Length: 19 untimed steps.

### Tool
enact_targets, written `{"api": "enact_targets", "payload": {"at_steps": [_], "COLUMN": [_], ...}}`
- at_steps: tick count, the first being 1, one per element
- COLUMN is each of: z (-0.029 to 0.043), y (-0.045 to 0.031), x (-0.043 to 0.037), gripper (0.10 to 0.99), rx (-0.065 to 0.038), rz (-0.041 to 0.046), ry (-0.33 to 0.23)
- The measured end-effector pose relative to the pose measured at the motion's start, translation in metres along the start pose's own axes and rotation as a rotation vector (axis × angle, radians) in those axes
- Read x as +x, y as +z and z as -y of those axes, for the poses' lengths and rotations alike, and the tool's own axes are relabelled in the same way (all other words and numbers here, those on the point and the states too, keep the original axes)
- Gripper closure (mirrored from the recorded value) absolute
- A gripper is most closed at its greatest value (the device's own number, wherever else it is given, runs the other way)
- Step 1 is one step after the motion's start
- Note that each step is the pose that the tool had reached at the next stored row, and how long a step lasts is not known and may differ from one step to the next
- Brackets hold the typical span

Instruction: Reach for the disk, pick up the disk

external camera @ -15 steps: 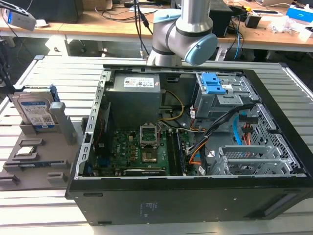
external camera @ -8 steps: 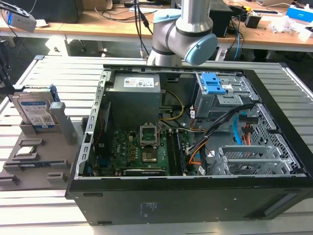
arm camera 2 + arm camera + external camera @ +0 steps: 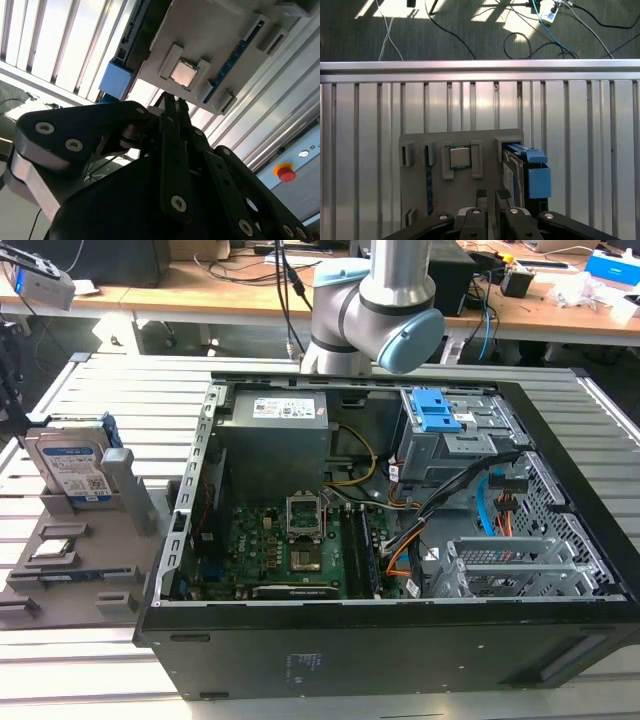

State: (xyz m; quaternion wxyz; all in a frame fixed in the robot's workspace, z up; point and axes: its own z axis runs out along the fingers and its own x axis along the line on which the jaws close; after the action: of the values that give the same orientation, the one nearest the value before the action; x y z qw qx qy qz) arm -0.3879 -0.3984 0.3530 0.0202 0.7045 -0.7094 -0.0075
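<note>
With gripper (image 3: 490,194) nearly closed and empty, hovering above the gray holder (image 3: 415,190) just beside the disk (image 3: 520,170), upright at the exterior view's left of the open computer case (image 3: 400,640); reach nearly done, grasp and lift not yet made.

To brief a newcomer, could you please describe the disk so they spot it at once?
At the exterior view's left, beside the open computer case, lies a grey tray. The disk stands on edge at its far end: silver, blue-framed, blue-and-white label, unlike the flat square chip nearby.
</note>
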Motion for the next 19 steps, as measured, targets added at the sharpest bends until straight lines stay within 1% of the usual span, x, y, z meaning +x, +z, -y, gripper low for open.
{"api": "enact_targets", "payload": {"at_steps": [2, 3, 4, 6, 8, 10, 13, 14, 16, 18, 19], "z": [0.0, 0.0, 0.0, 0.0, 0.0, 0.0, -0.0002, -0.0002, -0.0003, -0.0003, -0.0002], "y": [0.0, 0.0, 0.0, 0.0, 0.0, -0.0001, -0.0005, -0.0005, -0.0006, -0.0004, 0.0011], "x": [0.0, 0.0, 0.0, 0.0, -0.0011, -0.0074, -0.0256, -0.0293, -0.033, -0.0339, -0.0339], "gripper": [0.788, 0.671, 0.671, 0.545, 0.545, 0.545, 0.545, 0.545, 0.545, 0.545, 0.545], "rx": [0.0, 0.0, 0.0, 0.0, 0.0, 0.0, 0.0, 0.0, 0.0, 0.0, 0.0], "rz": [-0.0003, -0.0004, -0.0006, -0.0009, -0.0008, -0.0019, -0.0055, -0.0057, -0.0058, -0.0059, -0.0058], "ry": [0.0, 0.0, 0.0, 0.0, 0.0, 0.0, 0.0, 0.0, 0.0, 0.0, -0.001]}}
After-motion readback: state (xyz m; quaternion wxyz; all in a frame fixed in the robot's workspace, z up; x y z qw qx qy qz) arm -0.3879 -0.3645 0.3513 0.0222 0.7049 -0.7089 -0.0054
